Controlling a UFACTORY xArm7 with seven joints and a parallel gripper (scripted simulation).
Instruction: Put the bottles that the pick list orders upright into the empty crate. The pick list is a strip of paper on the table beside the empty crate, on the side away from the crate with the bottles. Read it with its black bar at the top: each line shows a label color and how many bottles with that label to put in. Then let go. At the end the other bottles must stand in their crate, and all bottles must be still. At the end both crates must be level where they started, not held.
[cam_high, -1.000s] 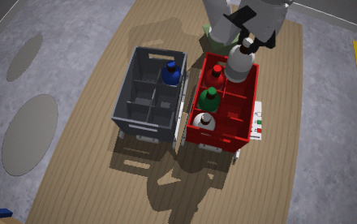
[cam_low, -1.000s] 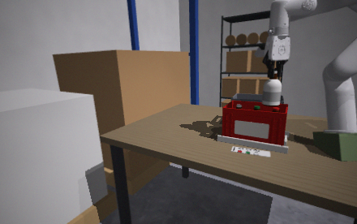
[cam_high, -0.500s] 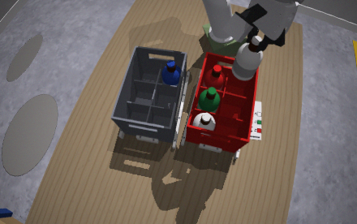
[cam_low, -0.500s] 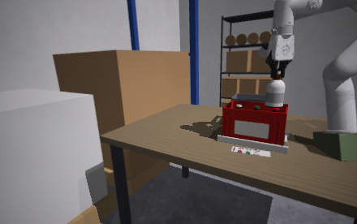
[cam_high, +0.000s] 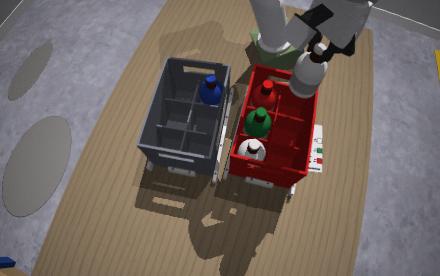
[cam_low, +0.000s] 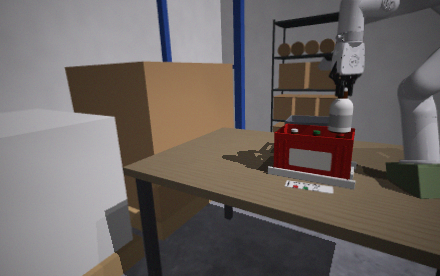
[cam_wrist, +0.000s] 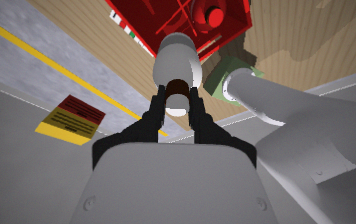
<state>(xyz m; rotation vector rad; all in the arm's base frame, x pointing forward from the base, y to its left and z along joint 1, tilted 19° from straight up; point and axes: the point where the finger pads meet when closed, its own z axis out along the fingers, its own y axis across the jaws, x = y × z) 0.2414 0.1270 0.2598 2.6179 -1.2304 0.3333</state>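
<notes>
The red plastic crate (cam_high: 280, 172) with its inner dividers stands on the wooden table (cam_high: 125, 225) and holds three bottles in its left column: a red-labelled bottle (cam_high: 264, 95) at the back, a green-labelled bottle (cam_high: 258, 122) in the middle and a white-labelled bottle (cam_high: 251, 149) at the front. Just beside it, the dark grey divided crate (cam_high: 150, 135) holds only a blue-labelled bottle (cam_high: 211, 91) in a rear cell. The paper pick list strip (cam_high: 318, 155) lies against the red crate's right side.

The black two-finger gripper (cam_wrist: 177, 103) is clamped on the neck of a second white bottle (cam_high: 308, 75), which hangs upright above the red crate's back right corner. The bottle looks rigid and smooth (likely slippery), so the narrow neck under the cap seems the sound place to hold; its body hangs free and may swing.
</notes>
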